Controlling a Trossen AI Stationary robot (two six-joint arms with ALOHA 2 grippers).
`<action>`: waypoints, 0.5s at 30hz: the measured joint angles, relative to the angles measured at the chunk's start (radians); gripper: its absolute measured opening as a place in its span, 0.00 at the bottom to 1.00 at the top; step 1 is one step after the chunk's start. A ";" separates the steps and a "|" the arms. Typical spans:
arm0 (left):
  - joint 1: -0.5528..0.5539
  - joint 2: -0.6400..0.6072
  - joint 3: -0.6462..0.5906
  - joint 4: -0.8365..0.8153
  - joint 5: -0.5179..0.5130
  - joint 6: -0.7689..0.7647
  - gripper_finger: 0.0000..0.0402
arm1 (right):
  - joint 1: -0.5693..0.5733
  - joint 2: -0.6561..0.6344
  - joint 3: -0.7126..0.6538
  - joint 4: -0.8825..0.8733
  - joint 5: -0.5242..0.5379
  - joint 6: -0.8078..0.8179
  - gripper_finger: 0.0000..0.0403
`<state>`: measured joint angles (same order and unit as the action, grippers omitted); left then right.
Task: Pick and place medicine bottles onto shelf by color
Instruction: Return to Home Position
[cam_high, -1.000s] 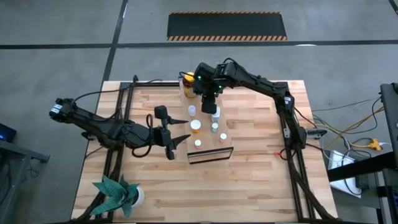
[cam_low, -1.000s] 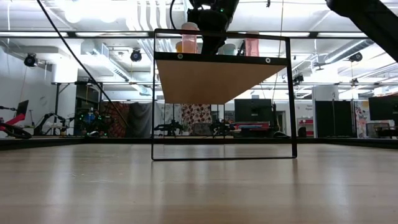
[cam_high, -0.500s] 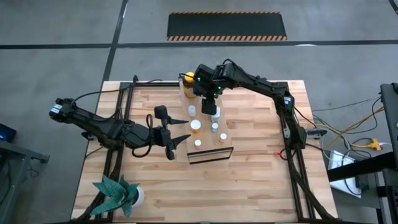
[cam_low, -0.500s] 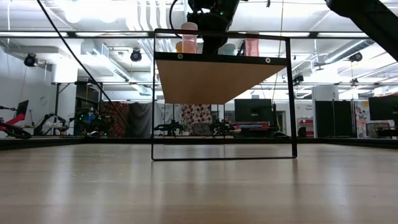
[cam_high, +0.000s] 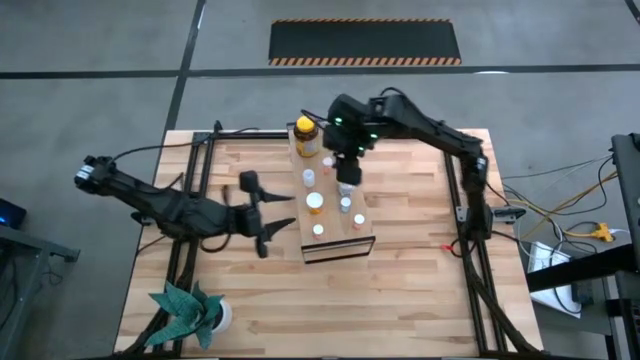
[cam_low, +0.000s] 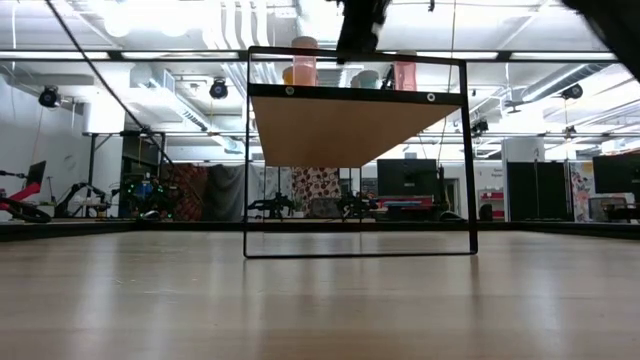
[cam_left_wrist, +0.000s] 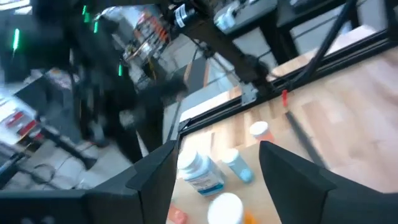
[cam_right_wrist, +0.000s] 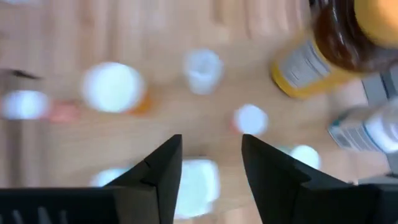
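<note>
The right gripper (cam_right_wrist: 211, 140), fingers apart and empty, hangs over the long light-wood shelf (cam_high: 337, 249). It should rise clear of the small white-capped medicine bottles (cam_high: 309, 177) before retracting. The left gripper (cam_left_wrist: 217, 148), fingers apart, waits beside the shelf.

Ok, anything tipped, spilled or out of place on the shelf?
Nothing stands out. The bottles stand upright on the shelf, none tipped or spilled. The right gripper hangs open above them. The left gripper waits open beside it.
</note>
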<state>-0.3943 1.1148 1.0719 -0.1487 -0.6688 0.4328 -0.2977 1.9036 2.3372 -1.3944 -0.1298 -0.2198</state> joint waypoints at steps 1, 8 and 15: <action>-0.006 -0.026 -0.024 0.002 0.008 -0.003 0.51 | 0.017 -0.029 -0.013 0.008 -0.014 0.004 0.39; -0.050 -0.264 -0.226 0.002 0.056 -0.059 0.35 | 0.180 -0.310 -0.275 0.208 -0.027 0.024 0.27; -0.053 -0.513 -0.406 0.010 0.065 -0.106 0.21 | 0.347 -0.708 -0.851 0.621 0.018 0.078 0.16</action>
<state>-0.4469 0.6023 0.6656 -0.1384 -0.6033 0.3264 0.0497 1.1951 1.4862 -0.7730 -0.1121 -0.1422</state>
